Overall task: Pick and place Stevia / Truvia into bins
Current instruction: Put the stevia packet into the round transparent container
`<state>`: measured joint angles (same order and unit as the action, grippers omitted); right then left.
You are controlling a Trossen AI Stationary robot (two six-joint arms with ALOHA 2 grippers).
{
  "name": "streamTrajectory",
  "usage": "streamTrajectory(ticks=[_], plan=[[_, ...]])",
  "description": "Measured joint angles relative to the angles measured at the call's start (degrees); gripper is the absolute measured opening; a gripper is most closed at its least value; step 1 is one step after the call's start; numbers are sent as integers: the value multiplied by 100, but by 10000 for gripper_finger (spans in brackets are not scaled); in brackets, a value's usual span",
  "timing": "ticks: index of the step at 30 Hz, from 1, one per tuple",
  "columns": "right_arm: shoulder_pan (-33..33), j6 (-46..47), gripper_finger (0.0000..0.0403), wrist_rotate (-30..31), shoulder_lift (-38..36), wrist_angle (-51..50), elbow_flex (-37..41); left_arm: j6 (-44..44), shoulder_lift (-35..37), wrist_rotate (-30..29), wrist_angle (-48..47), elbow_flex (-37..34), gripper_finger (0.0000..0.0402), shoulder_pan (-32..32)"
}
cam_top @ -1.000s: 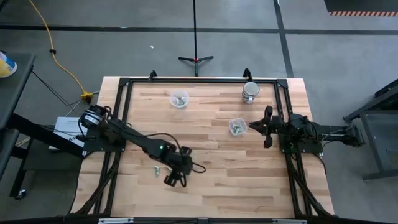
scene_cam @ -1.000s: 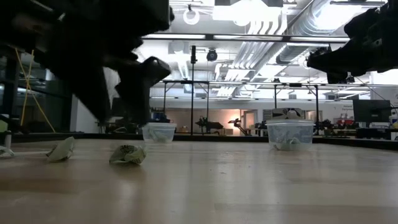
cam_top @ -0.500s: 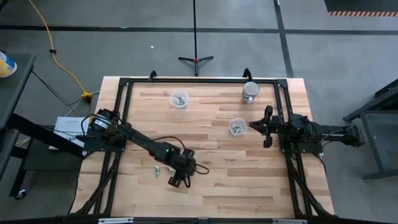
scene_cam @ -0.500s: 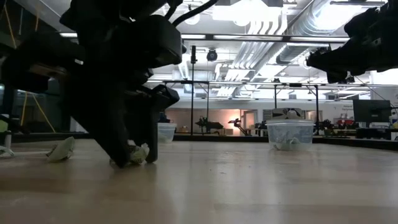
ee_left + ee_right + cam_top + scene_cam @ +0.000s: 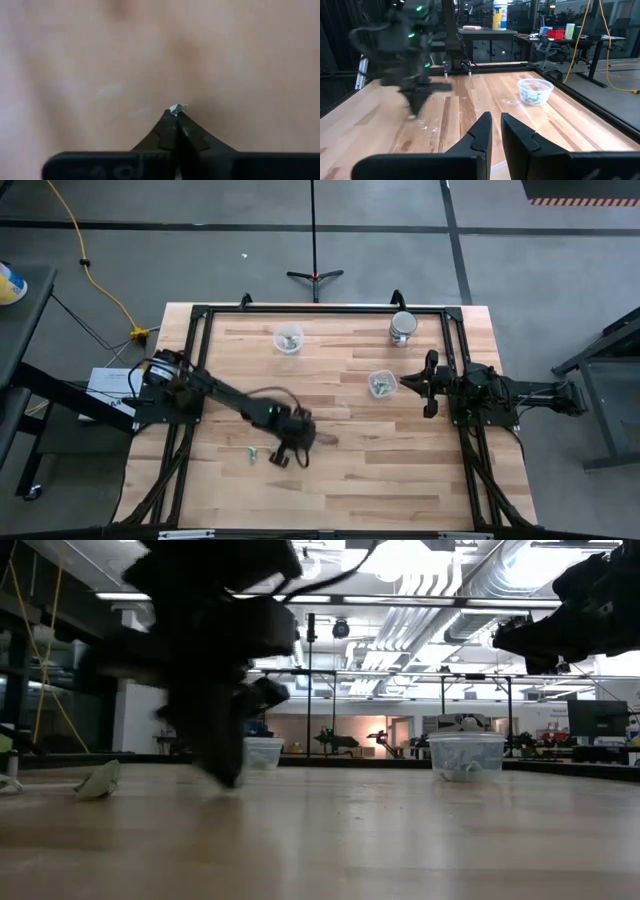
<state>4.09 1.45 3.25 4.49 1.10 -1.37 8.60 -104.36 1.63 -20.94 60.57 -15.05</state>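
Wooden tabletop (image 5: 400,470): left claw (image 5: 176,111) clamped on Stevia packet (image 5: 177,107); two packets (image 5: 252,453) beside it left; both cups (image 5: 289,339) hold packets.

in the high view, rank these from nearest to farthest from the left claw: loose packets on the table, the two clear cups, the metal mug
1. Loose packets, just beside the left claw, near edge.
2. Clear cup mid-table, by the right claw.
3. Clear cup, far side.
4. Metal mug, far right corner.

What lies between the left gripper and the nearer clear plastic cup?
Only bare wood of the table separates the left gripper from the clear plastic cup, per the high view.
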Motion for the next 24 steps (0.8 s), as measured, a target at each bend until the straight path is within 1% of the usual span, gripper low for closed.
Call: streamTrajectory(ticks=[2,3,5,7,9,11,13,16,20,24], plan=[[-1,-22,32,28,0,1,0,296,216,-389,-490,202,48,233],[-1,-22,32,62,0,1,0,455,320,-681,-752,350,48,341],[-1,-26,32,158,0,6,0,767,439,-1321,-1255,637,39,600],[0,-27,32,276,-1,16,0,1039,479,-1750,-1787,904,23,952],[-1,-28,32,388,-2,19,0,1280,495,-1953,-1929,1187,22,1413],[0,-39,32,476,-2,18,0,1512,522,-2033,-1992,1366,22,1877],[1,-41,32,558,-2,21,0,1808,513,-2007,-1959,1437,28,2341],[1,-42,32,670,-4,29,0,2228,507,-1743,-1928,1450,41,2992],[0,-42,32,688,-2,29,0,2426,507,-1126,-1953,1454,29,3769],[-1,-42,32,695,-2,29,0,2412,468,-514,-1869,1455,25,4350]])
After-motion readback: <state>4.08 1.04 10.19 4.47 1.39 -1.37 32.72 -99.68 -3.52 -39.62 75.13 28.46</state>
